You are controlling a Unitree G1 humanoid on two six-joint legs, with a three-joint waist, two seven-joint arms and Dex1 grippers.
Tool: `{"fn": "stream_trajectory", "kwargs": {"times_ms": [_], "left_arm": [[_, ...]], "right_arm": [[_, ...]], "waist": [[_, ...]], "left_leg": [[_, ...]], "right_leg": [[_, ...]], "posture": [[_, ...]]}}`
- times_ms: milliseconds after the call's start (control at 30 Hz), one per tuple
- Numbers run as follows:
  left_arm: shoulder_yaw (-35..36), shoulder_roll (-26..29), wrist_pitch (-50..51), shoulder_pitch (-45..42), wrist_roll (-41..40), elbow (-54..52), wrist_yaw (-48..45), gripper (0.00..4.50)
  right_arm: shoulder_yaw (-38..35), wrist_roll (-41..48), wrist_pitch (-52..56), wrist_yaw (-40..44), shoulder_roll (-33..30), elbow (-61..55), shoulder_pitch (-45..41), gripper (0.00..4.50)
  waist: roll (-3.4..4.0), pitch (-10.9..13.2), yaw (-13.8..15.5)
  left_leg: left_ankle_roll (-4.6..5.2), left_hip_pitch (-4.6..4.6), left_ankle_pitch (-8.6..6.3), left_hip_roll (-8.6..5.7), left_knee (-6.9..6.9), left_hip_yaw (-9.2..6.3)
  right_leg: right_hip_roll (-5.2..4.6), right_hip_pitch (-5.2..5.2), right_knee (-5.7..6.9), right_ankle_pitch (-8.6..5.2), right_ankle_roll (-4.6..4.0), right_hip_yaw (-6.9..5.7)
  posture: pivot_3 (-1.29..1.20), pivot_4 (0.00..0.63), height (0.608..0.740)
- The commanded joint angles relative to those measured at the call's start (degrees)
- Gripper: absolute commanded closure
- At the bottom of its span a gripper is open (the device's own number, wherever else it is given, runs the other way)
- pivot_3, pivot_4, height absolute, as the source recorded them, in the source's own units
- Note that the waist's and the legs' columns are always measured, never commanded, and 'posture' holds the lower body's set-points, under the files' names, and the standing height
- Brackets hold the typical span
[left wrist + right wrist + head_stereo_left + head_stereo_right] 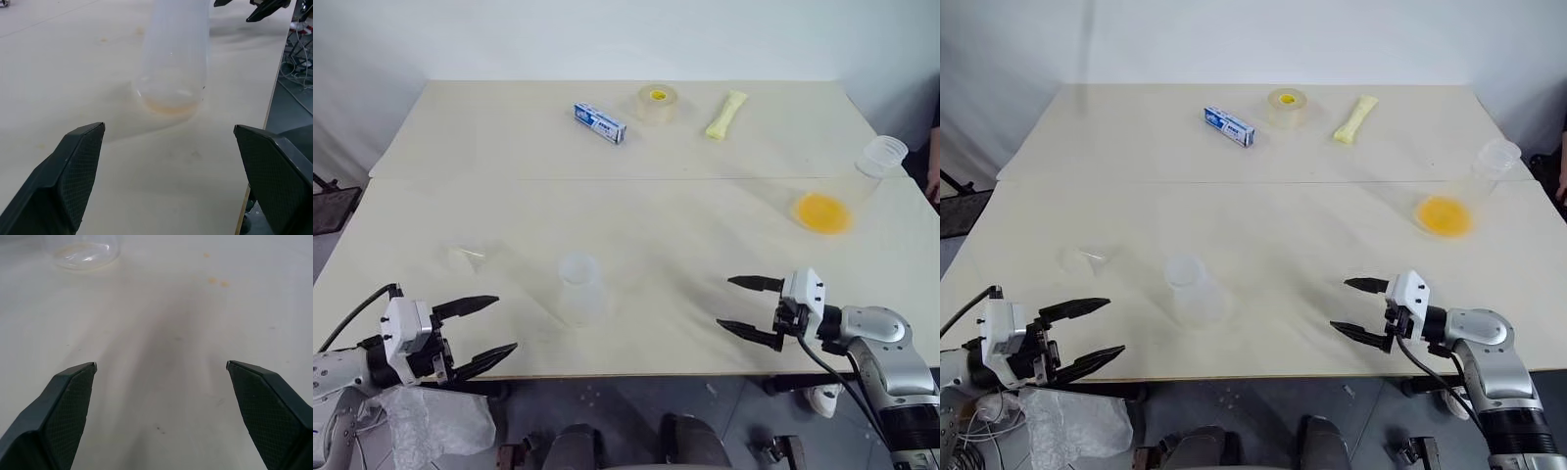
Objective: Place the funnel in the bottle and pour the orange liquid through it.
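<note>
1 small, nearly invisible clear plastic funnel (1089, 257): lies on the pale tabletop (636, 215) ahead of the left gripper (478, 332), well apart; that arm is judged nearer. Long axis: cannot tell.
1 small translucent cylindrical bottle (578, 286): upright, ahead and right of the left gripper, between both grippers.
1 pool of orange liquid (822, 212): inside a clear cone-shaped flask (860, 179), far ahead of the right gripper (745, 306).
2 grippers: both spread wide, holding nothing.
1 tape roll (657, 103), 1 blue box (599, 122), 1 yellow packet (725, 115): far side

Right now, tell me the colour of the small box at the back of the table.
Blue and white box, clearest in the left eye view.
</note>
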Motion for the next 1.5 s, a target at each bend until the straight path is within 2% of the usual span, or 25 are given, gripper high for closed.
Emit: {"fn": "stream_trajectory", "kwargs": {"times_ms": [33, 100, 167, 267, 400, 567, 667, 767, 967, 1100, 1267, 1500], "left_arm": [[1.51, 0.45, 2.32, 0.04, -1.56, -1.66, 1.24, 0.0], [1.75, 0.56, 5.0, 0.25, -1.18, -2.27, 3.75, 0.0], [2.41, 1.08, 11.99, 0.16, -4.19, -3.5, 6.99, 0.0], [3.26, 0.7, 14.51, -0.07, -3.37, -4.94, 11.05, 0.0], [4.29, 1.02, 13.99, 1.81, -2.89, -5.31, 9.13, 0.0], [9.89, -1.88, 8.34, 3.42, -6.54, -5.53, 4.31, 0.0], [10.01, -2.73, 7.05, 4.77, -7.19, -7.4, 2.21, 0.0], [7.97, -3.3, 7.2, 2.35, -8.2, -9.41, 2.66, 0.0], [-0.48, -3.21, 7.78, -8.02, -5.6, -7.23, 3.46, 0.0], [-8.19, -3.3, 6.77, -15.47, -2.28, -2.42, 0.46, 0.0], [-14.17, -4.95, 4.74, -23.63, 0.17, 4.14, -2.15, 0.0], [-18.82, -8.03, 2.24, -32.5, 2.31, 11.19, -4.85, 0.0]], "right_arm": [[-1.15, 0.75, -0.53, -1.0, 0.2, -2.09, -0.79, 0.05], [-0.96, 0.69, -0.28, -1.5, 0.32, -2.19, -1.08, 0.05], [-0.76, 0.61, 0.08, -2.03, 0.42, -2.23, -1.38, 0.05], [-0.41, 0.53, 0.35, -2.41, 0.52, -1.95, -1.91, 0.05], [0.13, 0.05, 0.18, -2.46, 0.75, -0.6, -3.19, 0.05], [0.17, -0.54, -1.01, -2.08, 1.04, 1.71, -4.63, 0.05], [0.35, -0.2, -1.03, -1.61, 1.54, 2.37, -5.06, 0.05], [0.73, -0.41, -1.08, -1.57, 2.31, 2.71, -5.36, 0.05], [1.2, -0.31, -1.25, -1.62, 3.58, 2.64, -5.66, 0.05], [1.27, -0.51, -1.86, -2.09, 3.95, 2.31, -4.99, 0.05], [0.72, -0.62, -2.81, -3.25, 4.18, 1.24, -2.94, 0.05], [0.02, -0.36, -3.53, -4.74, 3.91, -0.48, -0.1, 0.05]], "waist": [[0.0, 0.0, 0.0], [0.0, 0.0, 0.04], [0.0, 0.0, 0.07], [-0.01, 0.0, 0.03], [0.0, 0.01, -0.03], [0.01, 0.01, 0.04], [0.01, 0.01, 0.05], [0.02, 0.02, 0.1], [0.02, 0.02, 0.3], [0.03, 0.02, 0.06], [0.03, 0.02, 0.19], [0.02, 0.02, 0.15]], "left_leg": [[0.0, 0.0, 0.0, 0.0, 0.01, 0.0], [0.0, -0.01, 0.0, -0.01, 0.07, 0.0], [0.03, -0.04, -0.02, 0.0, 0.15, -0.03], [0.03, -0.06, -0.05, 0.0, 0.21, -0.06], [0.0, -0.06, -0.08, 0.02, 0.26, -0.07], [0.0, -0.16, -0.14, 0.05, 0.45, -0.07], [0.02, -0.2, -0.16, 0.04, 0.52, -0.1], [0.06, -0.23, -0.18, 0.01, 0.55, -0.1], [0.07, -0.23, -0.18, -0.02, 0.64, -0.12], [0.07, -0.22, -0.18, -0.03, 0.63, -0.08], [0.06, -0.24, -0.18, -0.02, 0.65, -0.04], [0.06, -0.25, -0.17, -0.04, 0.69, 0.01]], "right_leg": [[0.0, 0.0, 0.0, 0.0, 0.0, 0.0], [-0.01, 0.0, 0.03, 0.0, 0.0, 0.01], [-0.02, 0.0, 0.07, 0.0, 0.0, 0.01], [-0.04, 0.0, 0.11, 0.0, 0.0, 0.03], [-0.02, 0.0, 0.13, 0.0, 0.0, 0.03], [0.0, -0.01, 0.14, 0.0, 0.0, 0.0], [-0.01, -0.01, 0.13, 0.0, 0.0, -0.01], [-0.02, 0.0, 0.14, 0.0, 0.0, 0.0], [-0.01, 0.01, 0.25, 0.0, 0.0, 0.0], [0.02, 0.0, 0.26, 0.01, 0.01, -0.05], [0.07, -0.01, 0.26, 0.01, 0.02, -0.06], [0.1, -0.01, 0.28, 0.03, 0.06, -0.08]], "posture": [[0.0, 0.15, 0.74], [0.0, 0.15, 0.74], [0.0, 0.15, 0.74], [0.0, 0.15, 0.74], [0.0, 0.15, 0.74], [0.0, 0.15, 0.74], [0.0, 0.15, 0.74], [0.0, 0.15, 0.74], [0.0, 0.15, 0.74], [0.0, 0.15, 0.74], [0.0, 0.15, 0.74], [0.0, 0.15, 0.74]]}}
